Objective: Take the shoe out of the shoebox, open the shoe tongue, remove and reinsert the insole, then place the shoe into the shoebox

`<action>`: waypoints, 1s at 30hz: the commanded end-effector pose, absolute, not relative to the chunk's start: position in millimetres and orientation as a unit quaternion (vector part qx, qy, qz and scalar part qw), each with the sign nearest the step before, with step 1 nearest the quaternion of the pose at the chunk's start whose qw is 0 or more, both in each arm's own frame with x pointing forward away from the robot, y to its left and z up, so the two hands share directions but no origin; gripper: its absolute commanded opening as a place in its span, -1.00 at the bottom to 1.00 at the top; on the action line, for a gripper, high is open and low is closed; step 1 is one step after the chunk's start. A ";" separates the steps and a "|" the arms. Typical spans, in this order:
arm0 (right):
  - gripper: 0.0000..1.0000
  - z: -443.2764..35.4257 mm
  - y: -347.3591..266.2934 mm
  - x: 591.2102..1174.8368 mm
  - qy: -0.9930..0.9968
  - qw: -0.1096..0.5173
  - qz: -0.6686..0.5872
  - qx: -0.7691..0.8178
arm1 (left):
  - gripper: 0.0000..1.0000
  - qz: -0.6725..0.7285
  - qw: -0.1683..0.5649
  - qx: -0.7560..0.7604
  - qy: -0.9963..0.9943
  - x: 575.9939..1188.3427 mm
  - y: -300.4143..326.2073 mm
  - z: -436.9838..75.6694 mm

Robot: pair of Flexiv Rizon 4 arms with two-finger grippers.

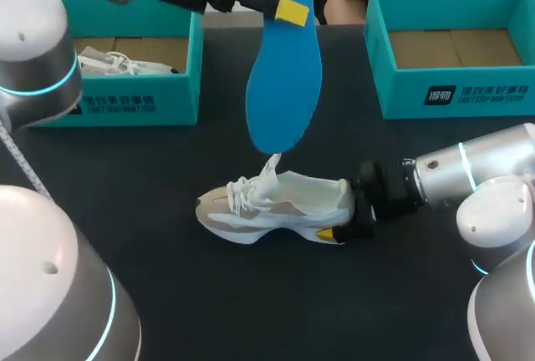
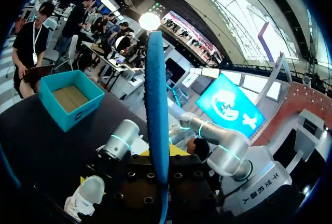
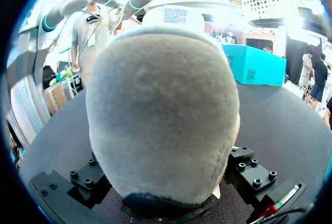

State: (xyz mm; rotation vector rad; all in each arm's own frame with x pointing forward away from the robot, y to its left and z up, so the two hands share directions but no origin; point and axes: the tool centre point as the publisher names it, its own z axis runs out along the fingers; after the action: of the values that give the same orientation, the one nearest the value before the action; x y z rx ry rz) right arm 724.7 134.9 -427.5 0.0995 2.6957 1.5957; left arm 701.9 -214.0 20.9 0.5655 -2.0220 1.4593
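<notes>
Head view: left gripper (image 1: 289, 10) clamps insole (image 1: 284, 85) aloft (hanging down), right gripper (image 1: 344, 217) clamps shoe (image 1: 276, 206) heel

I see one big table (image 1: 209, 294). It is black and flat. It looks dull, not shiny. It lies just under the right jaws and far below the left jaws. It runs on past both, out to each side. Ahead of the right jaws the table looks more gray, where light falls on it. Its far edge is straight.
</notes>
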 end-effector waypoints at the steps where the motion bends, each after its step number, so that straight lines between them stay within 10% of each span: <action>1: -1.00 -432.8 138.9 726.3 0.861 0.004 0.507 0.033 | -1.00 0.533 0.289 0.221 -0.764 696.4 -211.6 35.4; 30: -1.00 -432.8 138.9 726.3 0.861 0.004 0.507 0.033 | -1.00 0.536 0.373 0.246 -0.716 607.2 -228.2 51.4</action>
State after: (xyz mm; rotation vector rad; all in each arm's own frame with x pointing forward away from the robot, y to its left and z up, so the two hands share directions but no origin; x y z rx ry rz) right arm 724.8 134.9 -427.5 0.0996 2.6957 1.5957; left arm 609.4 -229.6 53.6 0.6258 -1.8376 1.3687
